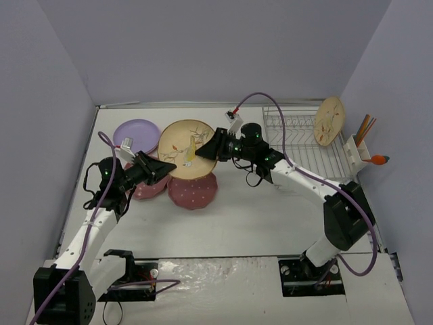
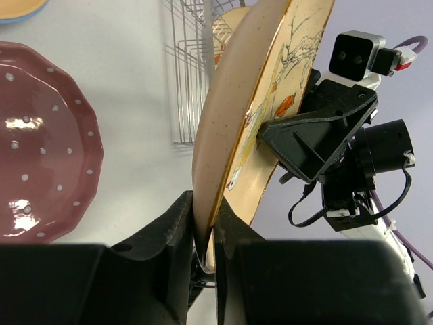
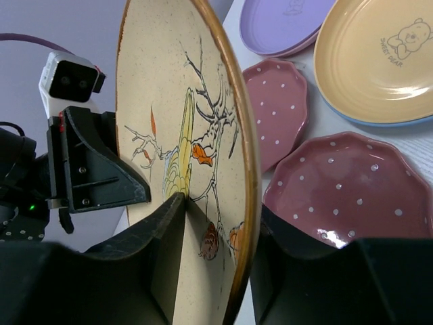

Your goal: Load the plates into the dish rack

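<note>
Across the top view lies the table (image 1: pixel 257 223), with the rack (image 1: pixel 291 145) at upper right and a second tan plate (image 1: pixel 329 120) upright at its far right end. At centre a tan plate (image 1: pixel 184 145) is held nearly flat, off the table, between the two arms. A lilac plate (image 1: pixel 135 130) lies at upper left, and two pink plates (image 1: pixel 193 191) just below centre. The left gripper (image 2: pixel 205 227) pinches the tan plate's lower rim. The right gripper (image 3: pixel 216 223) clamps the opposite rim, one finger on each face.
</note>
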`<state>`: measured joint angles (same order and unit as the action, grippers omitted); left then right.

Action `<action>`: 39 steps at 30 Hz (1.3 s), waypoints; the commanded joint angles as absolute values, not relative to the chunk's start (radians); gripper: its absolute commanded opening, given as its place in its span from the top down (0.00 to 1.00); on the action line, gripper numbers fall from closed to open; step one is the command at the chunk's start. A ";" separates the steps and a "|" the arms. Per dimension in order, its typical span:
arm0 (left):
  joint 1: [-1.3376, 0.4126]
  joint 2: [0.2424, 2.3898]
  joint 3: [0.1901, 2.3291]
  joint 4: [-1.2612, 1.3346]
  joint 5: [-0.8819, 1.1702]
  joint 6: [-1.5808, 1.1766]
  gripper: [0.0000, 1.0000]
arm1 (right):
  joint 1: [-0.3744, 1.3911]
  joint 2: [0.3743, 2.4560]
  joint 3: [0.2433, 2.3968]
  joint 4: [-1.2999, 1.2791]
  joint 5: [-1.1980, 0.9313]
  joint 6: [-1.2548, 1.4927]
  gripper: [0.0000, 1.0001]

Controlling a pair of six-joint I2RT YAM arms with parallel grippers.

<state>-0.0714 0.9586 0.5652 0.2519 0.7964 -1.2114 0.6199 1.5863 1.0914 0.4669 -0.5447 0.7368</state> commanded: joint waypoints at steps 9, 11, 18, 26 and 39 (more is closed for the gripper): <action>-0.073 1.012 0.643 0.360 0.819 -1.135 0.63 | 0.561 1.306 1.065 0.367 -0.436 0.509 1.00; -0.072 1.020 0.654 0.325 0.813 -1.116 0.52 | 0.539 1.282 1.070 0.332 -0.410 0.468 1.00; -0.072 1.029 0.716 0.148 0.773 -1.007 0.14 | 0.409 1.211 1.121 0.205 -0.375 0.329 1.00; -0.069 1.049 0.938 -0.489 0.424 -0.512 0.03 | 0.200 1.217 1.307 0.032 -0.013 -0.097 1.00; -0.071 1.031 0.907 -0.559 0.132 -0.352 0.03 | -0.085 1.533 1.515 0.239 0.196 -0.402 1.00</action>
<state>-0.0765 1.0401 0.9042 -0.5805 0.1944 -0.4087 -0.0453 1.4823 1.4347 -0.0158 0.1363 -0.2936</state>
